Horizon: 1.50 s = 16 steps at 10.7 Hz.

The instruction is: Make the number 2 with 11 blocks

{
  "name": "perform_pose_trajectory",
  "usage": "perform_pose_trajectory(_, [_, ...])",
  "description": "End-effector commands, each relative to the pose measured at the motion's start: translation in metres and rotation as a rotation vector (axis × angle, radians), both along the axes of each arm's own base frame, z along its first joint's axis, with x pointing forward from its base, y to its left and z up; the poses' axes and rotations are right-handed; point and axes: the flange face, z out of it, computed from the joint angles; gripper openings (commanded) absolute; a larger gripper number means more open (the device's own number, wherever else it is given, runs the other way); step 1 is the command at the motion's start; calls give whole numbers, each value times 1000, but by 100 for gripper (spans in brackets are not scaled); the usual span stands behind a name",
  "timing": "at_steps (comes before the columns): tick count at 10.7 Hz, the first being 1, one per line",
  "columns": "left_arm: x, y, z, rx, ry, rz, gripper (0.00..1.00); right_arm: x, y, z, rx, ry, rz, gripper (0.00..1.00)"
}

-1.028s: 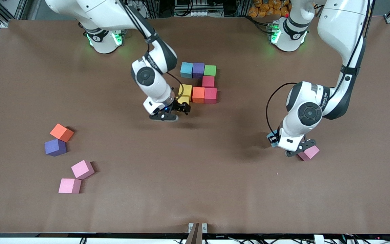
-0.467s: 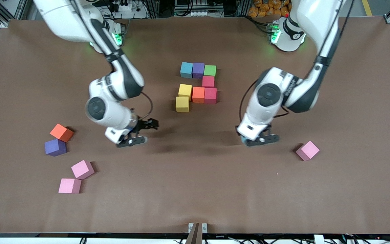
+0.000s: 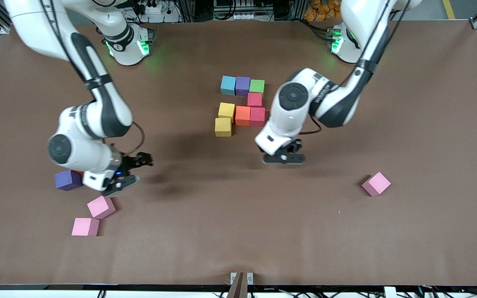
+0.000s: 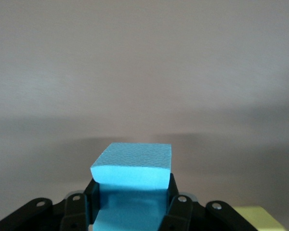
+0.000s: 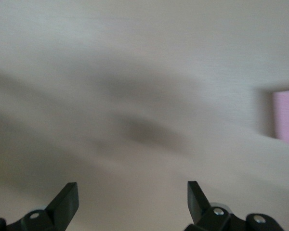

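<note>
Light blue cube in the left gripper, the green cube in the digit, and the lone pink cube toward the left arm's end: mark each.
light blue cube [image 4: 133, 163]: left wrist view, top face.
green cube [image 3: 257, 86]: front view, top face.
lone pink cube [image 3: 376, 183]: front view, top face.

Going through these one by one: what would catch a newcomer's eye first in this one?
A half-built figure of coloured cubes lies mid-table. The left tool hangs over bare table beside it, shut on a light blue cube. The right tool, open and empty, is over bare table, short of the loose purple cube and pink cubes at its end of the table.
</note>
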Motion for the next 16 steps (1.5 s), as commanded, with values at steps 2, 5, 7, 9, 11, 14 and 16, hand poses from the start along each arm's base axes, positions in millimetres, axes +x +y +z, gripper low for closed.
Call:
perform_pose_trajectory(2, [-17, -68, -16, 27, 74, -80, 17, 6, -79, 9, -56, -26, 102, 100])
perform_pose_trajectory(5, [-26, -88, -27, 6, 96, -101, 17, 10, -150, 19, -138, -44, 96, 100])
perform_pose_trajectory(7, [-22, -90, -32, -5, 101, -122, 17, 6, -191, 13, -164, -35, 57, 100])
perform_pose_trajectory(9, [-21, -100, -46, -16, 107, -109, 17, 3, -224, -7, -167, -10, 57, 100])
perform_pose_trajectory(11, [-21, -103, -53, -35, 115, -85, 16, 4, -249, -38, -151, 21, 40, 100])
perform_pose_trajectory(14, [-19, -105, -63, -52, 102, -63, 16, 2, -252, -57, -134, 42, 22, 100])
perform_pose_trajectory(16, [-23, -110, -72, -48, 99, -61, 16, 8, -252, -67, -124, 41, 13, 100])
